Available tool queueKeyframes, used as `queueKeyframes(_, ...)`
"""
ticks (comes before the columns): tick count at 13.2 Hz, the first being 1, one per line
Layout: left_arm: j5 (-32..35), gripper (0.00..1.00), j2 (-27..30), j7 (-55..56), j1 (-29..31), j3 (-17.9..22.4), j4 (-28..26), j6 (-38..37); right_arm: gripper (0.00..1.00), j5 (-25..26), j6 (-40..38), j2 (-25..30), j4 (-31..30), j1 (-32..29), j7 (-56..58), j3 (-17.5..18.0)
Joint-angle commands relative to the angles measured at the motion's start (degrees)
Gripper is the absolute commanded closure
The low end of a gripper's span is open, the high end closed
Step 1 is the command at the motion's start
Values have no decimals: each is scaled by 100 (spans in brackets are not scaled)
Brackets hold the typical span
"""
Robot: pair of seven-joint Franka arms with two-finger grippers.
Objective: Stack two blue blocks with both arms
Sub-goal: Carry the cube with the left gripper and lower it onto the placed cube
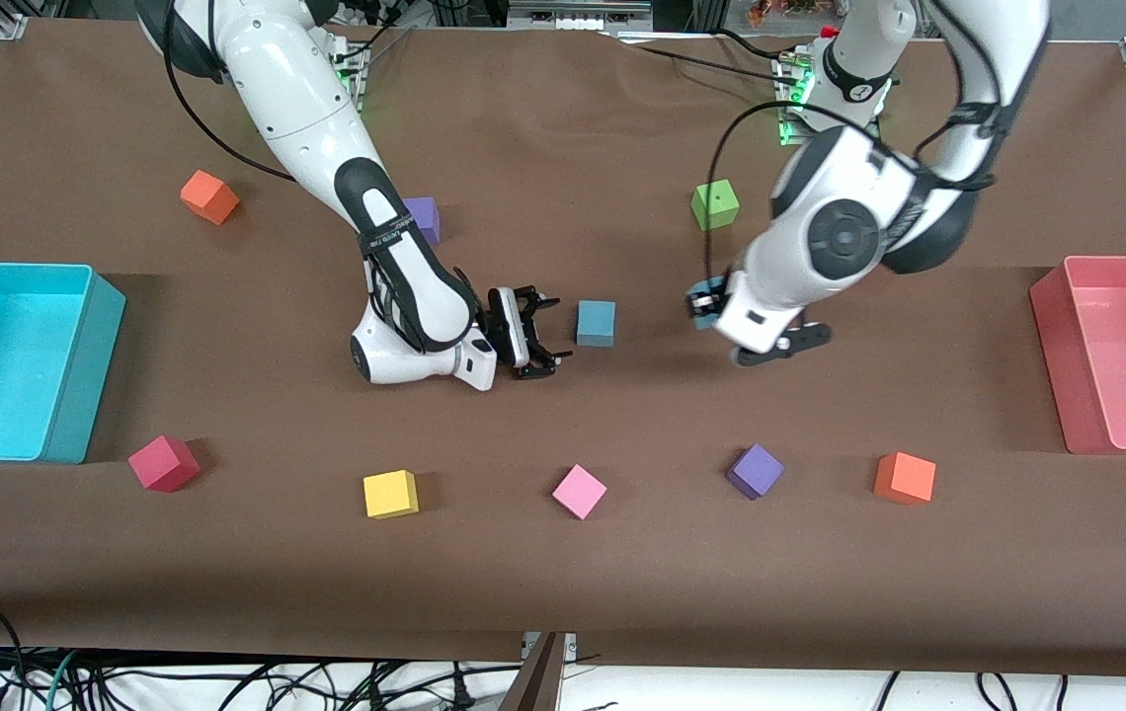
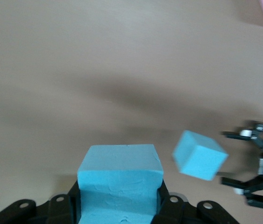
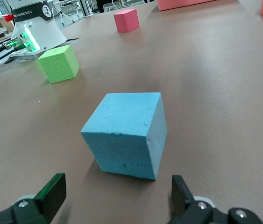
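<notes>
Brown paper-covered tabletop [image 1: 622, 592]. Mid-table, right end effector [image 1: 541, 333] spread beside resting sky-blue foam cube [image 1: 596, 323]. Left end effector [image 2: 120, 210] pinches second sky-blue foam cube [image 2: 120, 186] above tabletop. Foam likely light, squashy; grip flat side faces.

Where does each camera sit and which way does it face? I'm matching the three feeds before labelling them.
Front view: high across the table, facing both arm bases; shows both arms, the left gripper and the right gripper.
Left wrist view: on the left wrist, looking down over its held blue block; its own fingers show.
Right wrist view: on the right wrist, looking low across the table; open fingers show.
Shared: the blue block on the table.
</notes>
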State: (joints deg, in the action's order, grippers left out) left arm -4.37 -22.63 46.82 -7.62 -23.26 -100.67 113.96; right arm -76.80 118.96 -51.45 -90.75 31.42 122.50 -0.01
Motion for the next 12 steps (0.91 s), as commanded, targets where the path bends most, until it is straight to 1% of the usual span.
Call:
queueKeyframes(1, -126, 62, -610, 588, -492, 58, 320, 581, 0, -125, 66, 65, -4, 22, 107, 10)
queueKeyframes(3, -64, 62, -777, 1423, -862, 58, 320, 1039, 0, -133, 75, 65, -4, 22, 98, 10)
queueKeyframes(4, -64, 62, -822, 1609, -994, 58, 311, 1101, 0, -133, 75, 65, -4, 22, 98, 19)
queueKeyframes(6, -90, 62, -953, 1803, -1206, 67, 294, 1267, 0, -133, 83, 65, -4, 22, 98, 10)
queueKeyframes(7, -90, 62, -989, 1891, -1224, 58, 267, 1469, 0, -133, 110, 65, -4, 22, 107, 10)
queueKeyframes(10, -47, 62, -1033, 1901, -1312, 76, 276, 1585, 0, -168, 110, 65, -4, 22, 107, 19)
queueKeyframes(12, 198, 62, -1042, 1848, -1312, 94, 267, 1585, 0, -343, 92, 56, -13, 13, 116, 19)
